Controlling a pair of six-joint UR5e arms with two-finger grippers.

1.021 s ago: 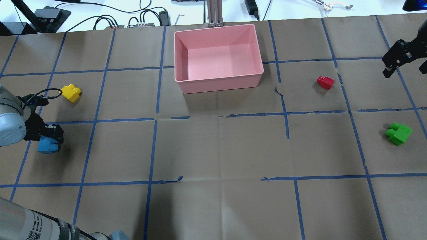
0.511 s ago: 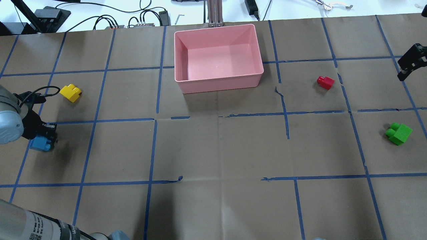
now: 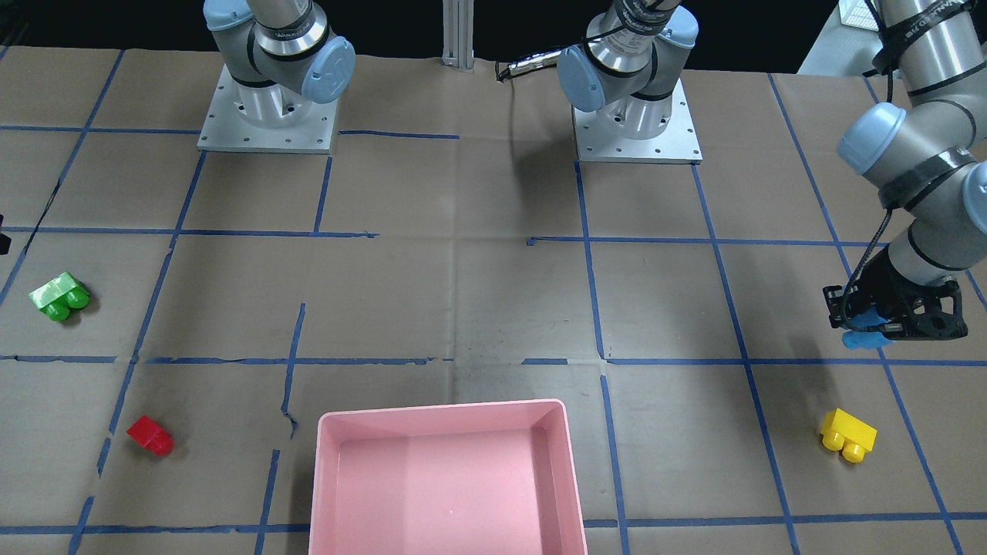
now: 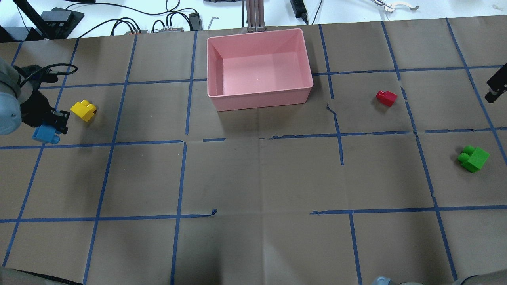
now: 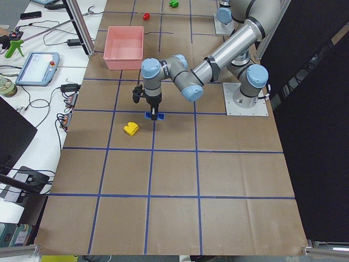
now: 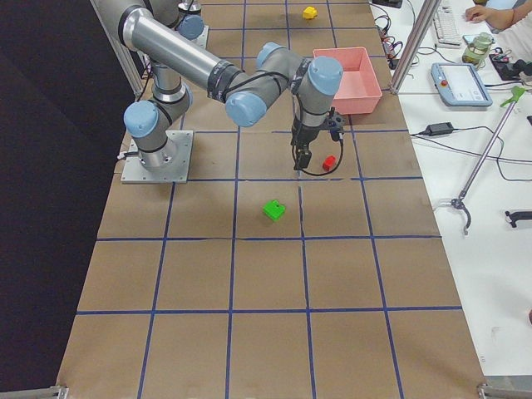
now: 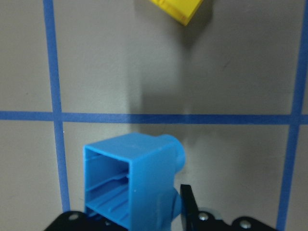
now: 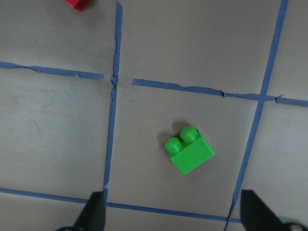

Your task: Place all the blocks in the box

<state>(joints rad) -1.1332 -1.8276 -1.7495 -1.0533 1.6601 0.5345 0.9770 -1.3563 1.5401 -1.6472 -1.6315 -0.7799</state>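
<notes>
Your left fingers (image 4: 59, 118) pinch the blue brick (image 4: 44, 134) above the surface (image 4: 257, 178) at the overhead's left edge, ready for carrying to the empty box (image 4: 259, 101) at upper centre. Meanwhile your right fingers (image 8: 94, 214) hang spread wide over the green brick (image 8: 189, 151), probably the next pick.

Pink box (image 4: 257, 101), blue brick (image 4: 44, 134), yellow brick (image 4: 83, 110), red brick (image 4: 386, 97), green brick (image 4: 473, 158); brown blue-gridded table (image 4: 257, 178).

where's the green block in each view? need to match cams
Front-facing: green block far left.
Overhead: green block far right.
Exterior left: green block at top edge.
Exterior right: green block at centre.
Left wrist: not in it.
Right wrist: green block at centre.
Landmark: red block, in those five views.
</notes>
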